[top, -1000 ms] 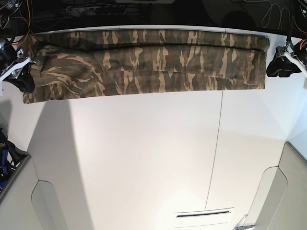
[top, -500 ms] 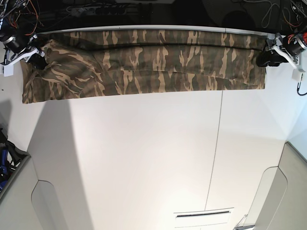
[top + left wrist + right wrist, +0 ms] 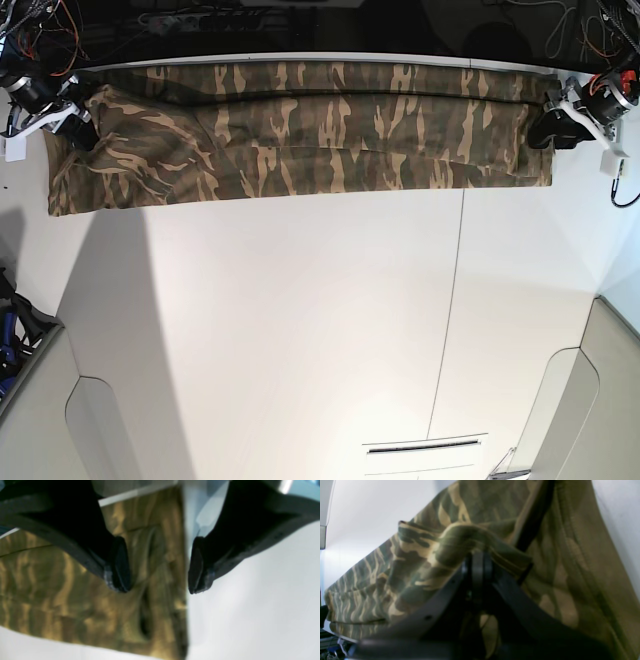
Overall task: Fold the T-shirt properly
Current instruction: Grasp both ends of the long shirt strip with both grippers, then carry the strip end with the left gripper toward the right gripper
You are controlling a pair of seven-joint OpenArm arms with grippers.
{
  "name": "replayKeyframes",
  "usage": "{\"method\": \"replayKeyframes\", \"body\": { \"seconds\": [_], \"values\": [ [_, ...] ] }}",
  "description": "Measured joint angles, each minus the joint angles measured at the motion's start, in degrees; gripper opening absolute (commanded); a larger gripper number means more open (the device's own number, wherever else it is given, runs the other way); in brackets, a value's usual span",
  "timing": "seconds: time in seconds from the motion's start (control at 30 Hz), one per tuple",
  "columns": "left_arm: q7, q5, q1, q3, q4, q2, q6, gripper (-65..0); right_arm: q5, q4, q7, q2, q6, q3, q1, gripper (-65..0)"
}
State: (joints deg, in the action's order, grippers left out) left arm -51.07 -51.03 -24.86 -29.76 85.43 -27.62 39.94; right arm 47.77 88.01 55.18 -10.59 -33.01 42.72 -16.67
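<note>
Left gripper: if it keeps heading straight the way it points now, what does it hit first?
Most likely the T-shirt. The left gripper is open and straddles the shirt's side edge: one finger over the fabric, the other over the bare white table. How far above the cloth it sits is unclear in this blurred view.

The T-shirt (image 3: 300, 130) bears brown, tan and olive camouflage; the table (image 3: 300, 330) is plain white.
</note>
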Motion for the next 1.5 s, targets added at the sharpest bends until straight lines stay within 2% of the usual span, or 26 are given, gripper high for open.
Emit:
{"method": "replayKeyframes", "body": {
  "seconds": [0.13, 0.17, 0.2, 0.3, 0.37, 0.6, 0.83, 1.03, 1.27, 1.37, 1.5],
  "values": [
    [1.3, -1.1, 0.2, 4.5, 0.2, -0.2, 0.3, -24.8, 0.0, 0.0, 0.0, 0.0, 0.0, 0.0, 0.0, -65.0],
    [1.6, -1.3, 0.2, 5.3, 0.3, -0.2, 0.4, -27.0, 0.0, 0.0, 0.0, 0.0, 0.0, 0.0, 0.0, -65.0],
    [1.7, -1.4, 0.2, 5.9, 0.3, -0.2, 0.4, -32.4, 0.0, 0.0, 0.0, 0.0, 0.0, 0.0, 0.0, -65.0],
    [1.2, -0.9, 0.3, 6.5, 0.3, -0.1, 0.4, -55.4, 0.0, 0.0, 0.0, 0.0, 0.0, 0.0, 0.0, -65.0],
    [0.9, -0.9, 0.3, 6.5, 0.2, 0.0, 0.4, -65.0, 0.0, 0.0, 0.0, 0.0, 0.0, 0.0, 0.0, -65.0],
    [-1.0, -0.3, 3.5, 6.1, 0.2, 0.0, 0.4, -65.0, 4.7, 0.5, 0.2, 0.0, 0.0, 0.0, 0.0, -65.0],
    [-2.9, 1.5, 8.7, 0.9, -0.3, 0.0, -0.1, -65.0, 6.6, 1.4, 3.0, 0.0, 0.0, 1.2, 3.4, -65.0],
    [-3.0, 2.4, 11.9, -0.1, -0.3, -5.0, -0.2, -65.0, 7.5, 1.5, 3.7, 0.0, 0.0, 2.8, 6.1, -65.0],
    [-3.0, 4.3, 13.5, -0.1, 0.9, -12.7, -3.7, -65.0, 7.4, 1.5, 4.0, 0.0, 0.0, 2.8, 6.4, -65.0],
    [-6.3, 2.4, 13.4, -0.2, 5.2, -13.0, -3.7, -65.0, 7.5, 1.5, 4.0, 0.0, 0.0, 2.8, 6.4, -65.0],
    [-12.4, -4.3, 13.5, 0.6, 12.3, -12.3, -3.7, -65.0, 7.5, 1.5, 4.0, 0.0, 0.0, 2.8, 6.4, -65.0]
  ]
}}
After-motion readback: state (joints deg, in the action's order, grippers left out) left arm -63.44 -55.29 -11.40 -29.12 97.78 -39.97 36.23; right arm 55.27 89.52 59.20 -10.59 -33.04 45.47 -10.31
